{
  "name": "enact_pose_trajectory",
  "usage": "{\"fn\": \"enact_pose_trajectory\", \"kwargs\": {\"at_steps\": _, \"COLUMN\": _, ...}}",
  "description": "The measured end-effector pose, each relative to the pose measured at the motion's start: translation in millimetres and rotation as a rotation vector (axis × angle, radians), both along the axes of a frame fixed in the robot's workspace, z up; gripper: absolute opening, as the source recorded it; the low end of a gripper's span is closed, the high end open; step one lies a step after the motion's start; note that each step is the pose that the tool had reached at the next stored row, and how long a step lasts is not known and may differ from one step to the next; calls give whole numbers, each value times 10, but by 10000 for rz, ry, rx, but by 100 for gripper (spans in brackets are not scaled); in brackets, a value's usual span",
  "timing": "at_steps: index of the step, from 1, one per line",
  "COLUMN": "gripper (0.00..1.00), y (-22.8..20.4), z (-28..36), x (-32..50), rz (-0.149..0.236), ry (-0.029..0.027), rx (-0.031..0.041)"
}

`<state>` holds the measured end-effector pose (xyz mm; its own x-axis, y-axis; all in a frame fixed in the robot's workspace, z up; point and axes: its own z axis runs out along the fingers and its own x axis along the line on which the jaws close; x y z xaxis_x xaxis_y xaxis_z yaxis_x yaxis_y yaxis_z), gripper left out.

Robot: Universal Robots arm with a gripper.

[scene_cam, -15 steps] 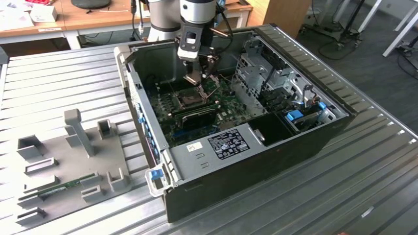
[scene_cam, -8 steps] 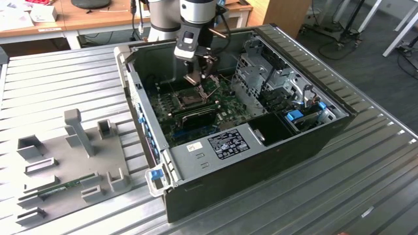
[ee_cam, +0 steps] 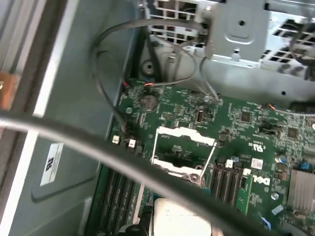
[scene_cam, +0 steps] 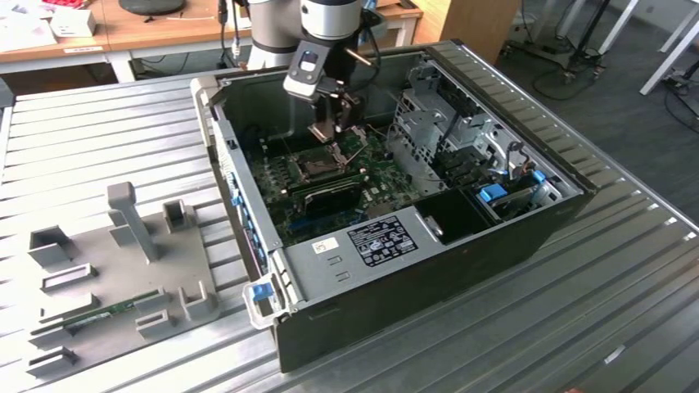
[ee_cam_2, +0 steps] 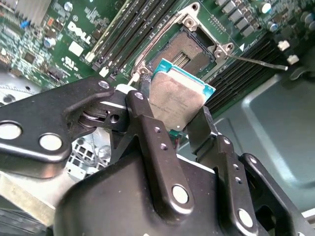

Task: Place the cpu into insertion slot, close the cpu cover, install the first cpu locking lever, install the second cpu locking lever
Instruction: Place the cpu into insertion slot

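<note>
The cpu has a dull, faintly scuffed silver-grey metal lid over a glossy teal-green edge. The end effector is matt black metal with bright steel pins. The insertion slot looks like dark matt plastic inside a shiny metal rim. The tabletop is ribbed, brushed pale metal, and the computer case is smooth matt black.

cpu (silver top) in end effector, bare insertion slot beyond
</note>
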<state>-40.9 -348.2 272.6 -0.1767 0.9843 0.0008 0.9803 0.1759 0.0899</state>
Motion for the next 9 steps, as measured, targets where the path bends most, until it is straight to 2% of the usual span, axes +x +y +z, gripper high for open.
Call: {"fn": "enact_pose_trajectory", "kwargs": {"at_steps": 9, "gripper": 54, "y": 0, "z": -3, "x": 0, "rz": -1333, "ry": 0, "rx": 0}}
